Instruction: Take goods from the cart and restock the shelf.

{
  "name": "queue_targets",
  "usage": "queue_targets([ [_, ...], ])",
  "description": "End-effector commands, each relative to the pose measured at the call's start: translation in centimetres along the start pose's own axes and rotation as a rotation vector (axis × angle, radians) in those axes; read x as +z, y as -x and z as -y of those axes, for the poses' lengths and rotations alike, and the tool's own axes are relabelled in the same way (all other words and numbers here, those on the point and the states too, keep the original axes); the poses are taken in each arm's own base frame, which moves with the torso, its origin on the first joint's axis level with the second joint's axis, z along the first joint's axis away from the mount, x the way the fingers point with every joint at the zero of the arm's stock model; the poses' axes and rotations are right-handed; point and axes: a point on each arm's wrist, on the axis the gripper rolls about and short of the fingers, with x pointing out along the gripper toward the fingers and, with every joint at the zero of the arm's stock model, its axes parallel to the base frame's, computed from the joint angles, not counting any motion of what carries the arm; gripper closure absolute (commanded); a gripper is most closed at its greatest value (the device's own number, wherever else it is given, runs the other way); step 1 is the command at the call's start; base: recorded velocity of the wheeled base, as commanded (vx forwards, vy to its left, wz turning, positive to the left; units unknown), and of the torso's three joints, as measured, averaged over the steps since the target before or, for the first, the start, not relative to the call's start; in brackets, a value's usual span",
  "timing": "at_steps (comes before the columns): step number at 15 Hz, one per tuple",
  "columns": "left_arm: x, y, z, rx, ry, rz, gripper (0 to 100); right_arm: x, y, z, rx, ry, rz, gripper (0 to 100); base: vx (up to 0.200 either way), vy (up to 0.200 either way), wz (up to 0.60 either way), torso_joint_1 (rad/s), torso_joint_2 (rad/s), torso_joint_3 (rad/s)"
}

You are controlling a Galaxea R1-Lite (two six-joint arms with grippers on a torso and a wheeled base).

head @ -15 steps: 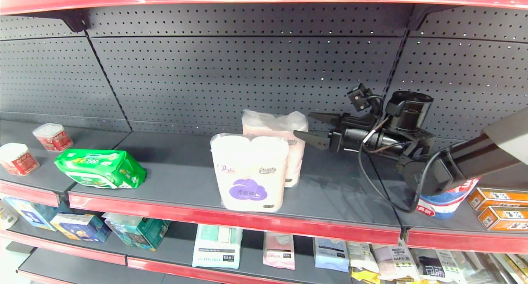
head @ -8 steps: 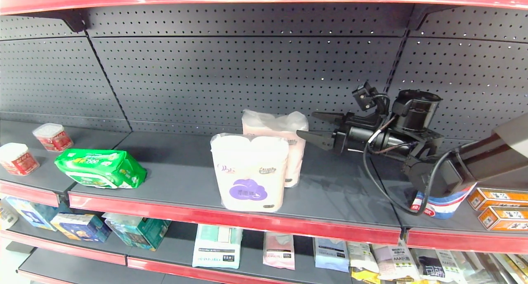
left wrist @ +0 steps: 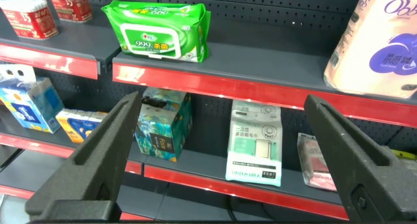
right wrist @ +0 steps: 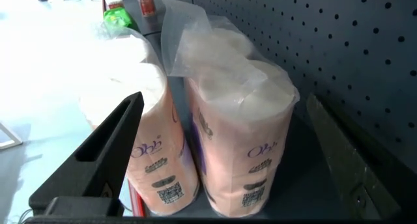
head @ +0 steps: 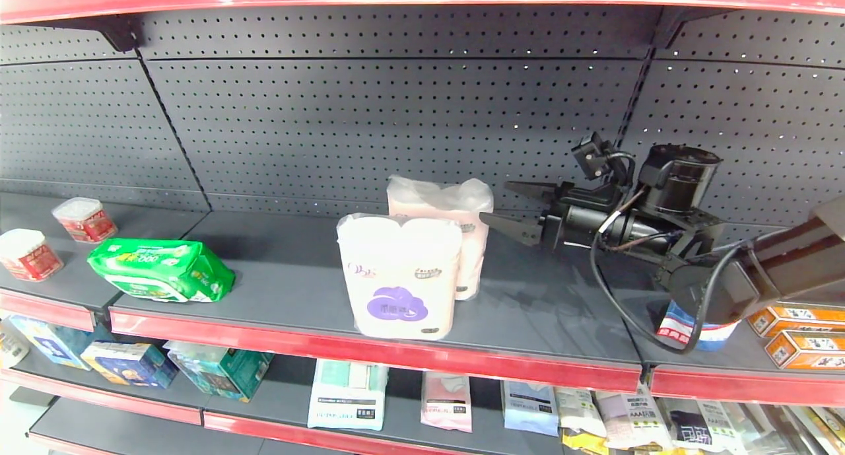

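Observation:
Two paper-roll packs stand mid-shelf: the front pack (head: 399,277) with a purple label near the red shelf edge (head: 370,350), and the rear pack (head: 449,210) just behind it. My right gripper (head: 496,201) hovers open just right of the rear pack, not touching it. In the right wrist view both the rear pack (right wrist: 238,126) and the front pack (right wrist: 140,120) stand a little ahead of the open right gripper (right wrist: 221,107), with nothing between its fingers. My left gripper (left wrist: 221,103) is open and empty below and in front of the shelf, with the front pack (left wrist: 381,45) to one side.
A green wipes pack (head: 162,270) lies left on the shelf, with two red-and-white tubs (head: 84,218) farther left. A blue-and-white tub (head: 693,329) and orange boxes (head: 802,339) sit under my right arm. Bare shelf lies between the wipes and the packs. Lower shelves hold boxes and packets (left wrist: 255,146).
My right gripper has drawn back a little to the right, away from the rear pack, staying open. The packs have not moved.

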Motion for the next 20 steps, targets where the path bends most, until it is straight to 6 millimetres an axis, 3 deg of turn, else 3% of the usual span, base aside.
queue_targets([
  [1, 0.0, 0.0, 0.0, 0.001, 0.000, 0.001, 0, 0.4, 0.4, -0.4, -0.008, 0.005, 0.003, 0, 0.000, 0.000, 0.00, 0.000, 0.00, 0.000],
  [10, 0.0, 0.0, 0.0, 0.001, 0.000, 0.001, 0, 2.5, 1.8, -1.4, -0.108, 0.046, 0.038, 0, 0.000, 0.000, 0.00, 0.000, 0.00, 0.000],
  [15, 0.0, 0.0, 0.0, 0.001, 0.000, 0.001, 0, 5.1, 2.9, -4.0, -0.264, 0.086, 0.095, 0, 0.000, 0.000, 0.00, 0.000, 0.00, 0.000],
  [20, 0.0, 0.0, 0.0, 0.001, 0.000, 0.001, 0, 6.7, 6.5, -6.0, -0.511, 0.081, 0.128, 0, 0.000, 0.000, 0.00, 0.000, 0.00, 0.000],
])
